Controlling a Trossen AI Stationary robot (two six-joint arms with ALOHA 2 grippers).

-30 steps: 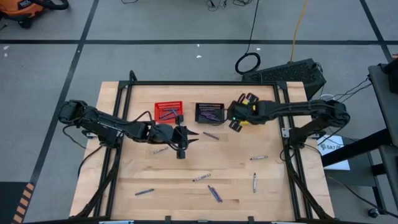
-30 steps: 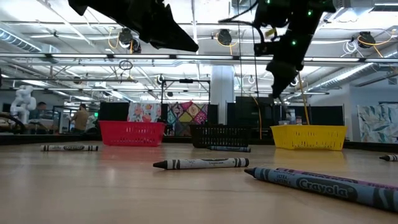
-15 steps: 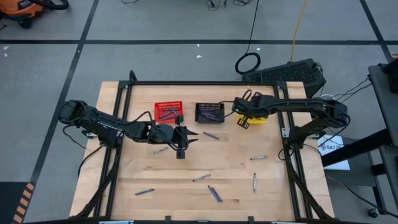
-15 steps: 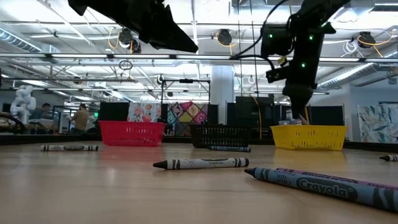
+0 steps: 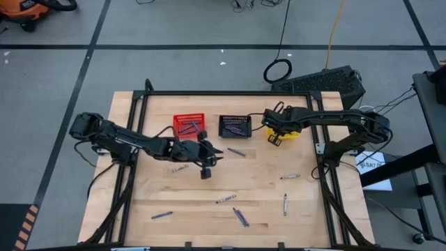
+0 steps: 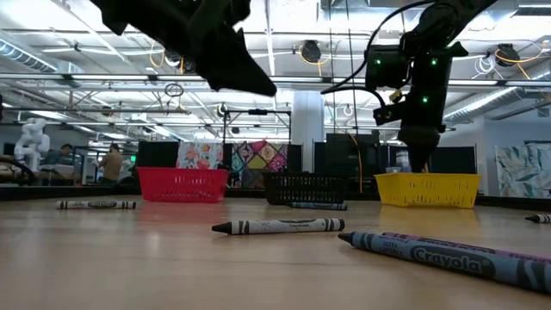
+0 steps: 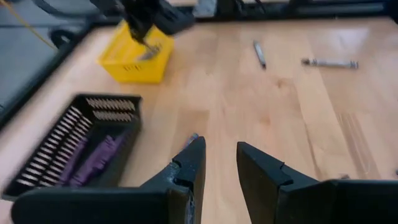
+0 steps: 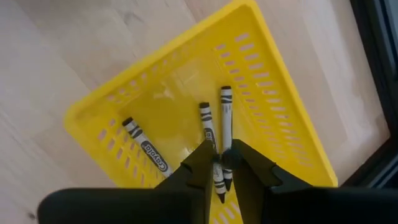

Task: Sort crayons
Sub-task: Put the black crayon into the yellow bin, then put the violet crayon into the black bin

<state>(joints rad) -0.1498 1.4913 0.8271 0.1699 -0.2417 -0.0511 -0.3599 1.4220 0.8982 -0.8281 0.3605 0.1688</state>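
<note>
My right gripper [image 8: 222, 163] hangs over the yellow basket [image 5: 287, 134], fingers pointing down into it a narrow gap apart. Three grey crayons [image 8: 225, 127] lie on the basket's floor, two of them showing through the gap. My left gripper [image 7: 220, 163] is open and empty above the table, in front of the red basket [image 5: 189, 125] and the black basket [image 5: 235, 126], which holds purple crayons [image 7: 93, 158]. A blue crayon [image 5: 235, 150] lies on the table just right of the left gripper [image 5: 209, 157].
Loose crayons lie on the wooden table: one [image 5: 180, 168] by the left gripper, one [image 5: 225, 199] and a touching pair near the front middle, one [image 5: 162, 215] at front left, two [image 5: 290, 176] at the right. A black frame [image 5: 230, 93] rims the table.
My right gripper has gone from beside the black basket toward the table's right edge to over the yellow basket, and has come lower into it. My left gripper has come down a little.
</note>
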